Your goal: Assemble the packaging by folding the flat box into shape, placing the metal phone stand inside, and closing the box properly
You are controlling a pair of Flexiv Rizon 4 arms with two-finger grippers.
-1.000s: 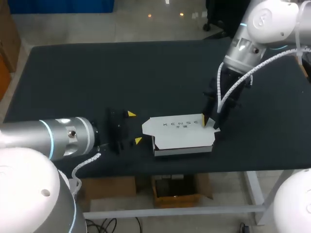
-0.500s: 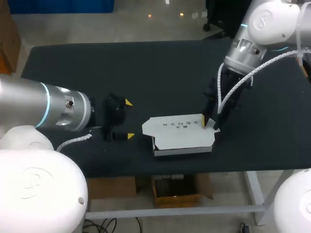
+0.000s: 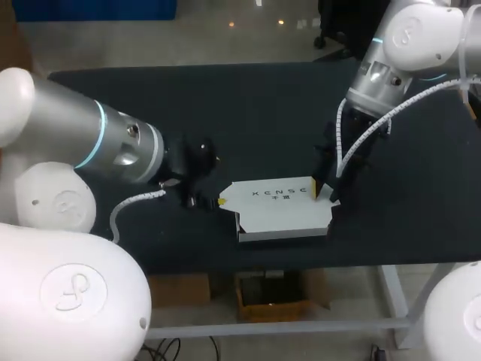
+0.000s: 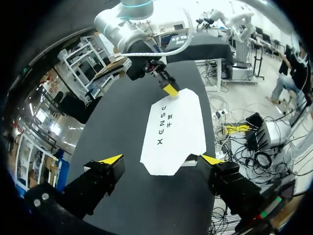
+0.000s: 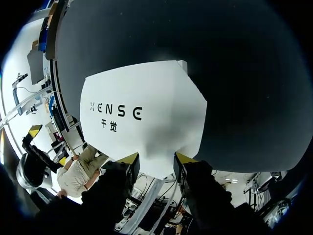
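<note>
The white box [image 3: 279,211] lies near the table's front edge, its lid [image 4: 172,128] down over the top. My right gripper [image 3: 324,192] stands over the box's right end. In the right wrist view the narrow end of the lid [image 5: 142,117] fills the gap in the right gripper [image 5: 156,158], which is shut on it. My left gripper [image 3: 220,180] is at the box's left end and is open. In the left wrist view the left gripper [image 4: 161,159] has the lid's near end between its wide-spread tips, apart from both. No metal phone stand shows.
The dark table [image 3: 225,105] stretches wide behind and to the left of the box. Its front edge [image 3: 301,259] runs close below the box. My other arm's gripper [image 4: 168,89] shows at the box's far end in the left wrist view.
My left arm has swung right and back, bringing its gripper up to the box's left end with its fingers spread wider. The right gripper and the box have stayed put.
</note>
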